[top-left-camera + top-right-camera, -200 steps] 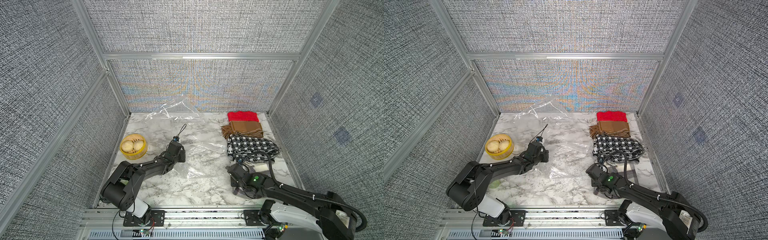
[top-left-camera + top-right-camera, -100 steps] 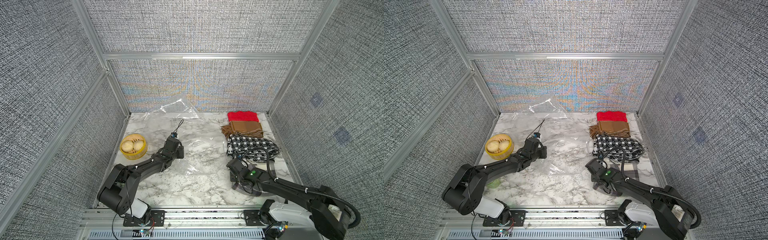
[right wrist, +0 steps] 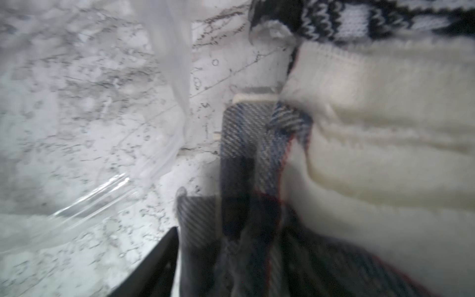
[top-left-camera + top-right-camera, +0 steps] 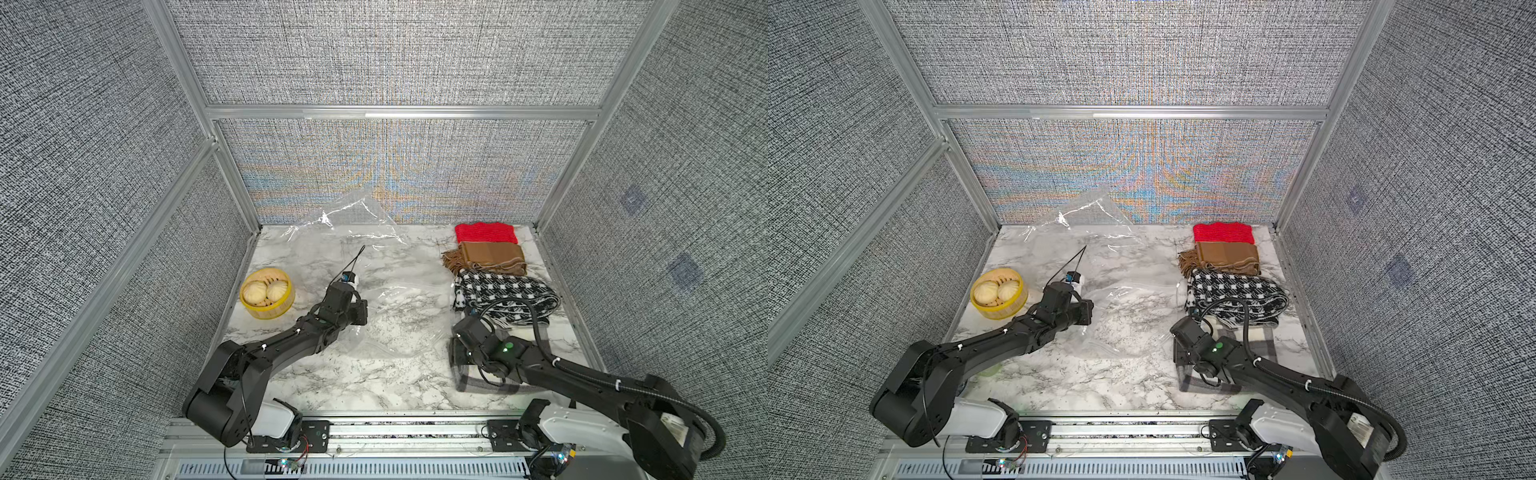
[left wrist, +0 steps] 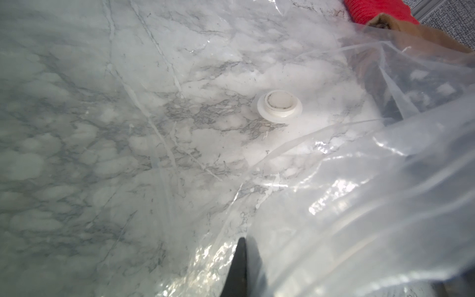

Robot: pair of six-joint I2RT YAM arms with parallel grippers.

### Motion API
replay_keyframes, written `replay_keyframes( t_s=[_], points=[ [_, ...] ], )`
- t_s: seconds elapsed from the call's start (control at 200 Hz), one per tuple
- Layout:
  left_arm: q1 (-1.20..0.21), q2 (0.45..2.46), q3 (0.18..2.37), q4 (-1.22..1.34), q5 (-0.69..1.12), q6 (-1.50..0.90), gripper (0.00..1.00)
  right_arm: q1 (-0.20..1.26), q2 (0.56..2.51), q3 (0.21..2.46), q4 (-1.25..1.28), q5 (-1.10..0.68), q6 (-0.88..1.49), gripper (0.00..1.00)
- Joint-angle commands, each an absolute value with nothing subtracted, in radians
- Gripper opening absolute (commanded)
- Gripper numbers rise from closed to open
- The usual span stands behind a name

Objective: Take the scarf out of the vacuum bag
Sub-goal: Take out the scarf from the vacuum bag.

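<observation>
**Left hand** (image 4: 360, 313): clenched. In the left wrist view the dark fingers (image 5: 240, 259) meet with clear film bunched over them, so it is grasping a fold of the vacuum bag (image 4: 399, 303) at the bag's near edge. The rest of the bag lies slack on the marble tabletop (image 4: 374, 382). It spreads away from this hand's tips toward the back wall, where the far end stands up crumpled. The white round valve cap (image 5: 279, 106) sits flat on the film, ahead of the tips. Marble veining shows through the plastic.

**Right hand** (image 4: 458, 362): released. The right wrist view is blurred. One dark finger (image 3: 154, 272) stands well off the middle line, and its partner is hidden by cloth. The plaid scarf (image 3: 244, 144), grey-navy with a thin red line, lies loose in front of the opening, against that finger. It is on the tabletop, outside the bag, with the bag's edge just beside it. A cream knit (image 3: 372, 128) touches the plaid scarf on the side away from the bag.

**Beyond the right hand**, in a row toward the back wall:
- black-and-white scarf (image 4: 503, 295)
- brown fringed scarf (image 4: 490, 257)
- red knit (image 4: 485, 232)

**Outer side of the left hand:** a yellow steamer basket (image 4: 266, 312) holding two buns.
</observation>
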State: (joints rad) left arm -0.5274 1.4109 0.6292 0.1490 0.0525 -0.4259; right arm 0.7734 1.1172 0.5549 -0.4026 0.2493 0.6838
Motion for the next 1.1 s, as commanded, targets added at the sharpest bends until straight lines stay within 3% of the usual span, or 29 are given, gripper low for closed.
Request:
replay_keyframes(
  t_s=[0.0, 0.105, 0.21, 0.265, 0.435, 0.53, 0.891, 1.096],
  points=[
    [-0.525, 1.405, 0.627, 0.184, 0.076, -0.425, 0.00, 0.770, 1.084, 0.579, -0.491, 0.199, 0.687, 0.77],
    [-0.525, 1.405, 0.626, 0.186, 0.085, -0.423, 0.00, 0.769, 1.047, 0.585, -0.528, 0.195, 0.683, 0.76],
    [-0.526, 1.398, 0.612, 0.193, 0.085, -0.426, 0.00, 0.767, 1.016, 0.566, -0.552, 0.231, 0.701, 0.60],
    [-0.525, 1.396, 0.606, 0.197, 0.087, -0.428, 0.00, 0.767, 1.011, 0.555, -0.554, 0.252, 0.707, 0.57],
    [-0.525, 1.405, 0.597, 0.210, 0.100, -0.428, 0.00, 0.782, 1.098, 0.557, -0.494, 0.185, 0.668, 0.69],
    [-0.525, 1.408, 0.585, 0.217, 0.102, -0.430, 0.00, 0.839, 1.182, 0.574, -0.565, 0.265, 0.704, 0.76],
    [-0.525, 1.413, 0.565, 0.242, 0.121, -0.437, 0.00, 0.969, 1.436, 0.629, -0.651, 0.459, 0.852, 0.67],
    [-0.525, 1.416, 0.566, 0.245, 0.127, -0.437, 0.00, 0.921, 1.433, 0.618, -0.638, 0.451, 0.848, 0.31]
  ],
)
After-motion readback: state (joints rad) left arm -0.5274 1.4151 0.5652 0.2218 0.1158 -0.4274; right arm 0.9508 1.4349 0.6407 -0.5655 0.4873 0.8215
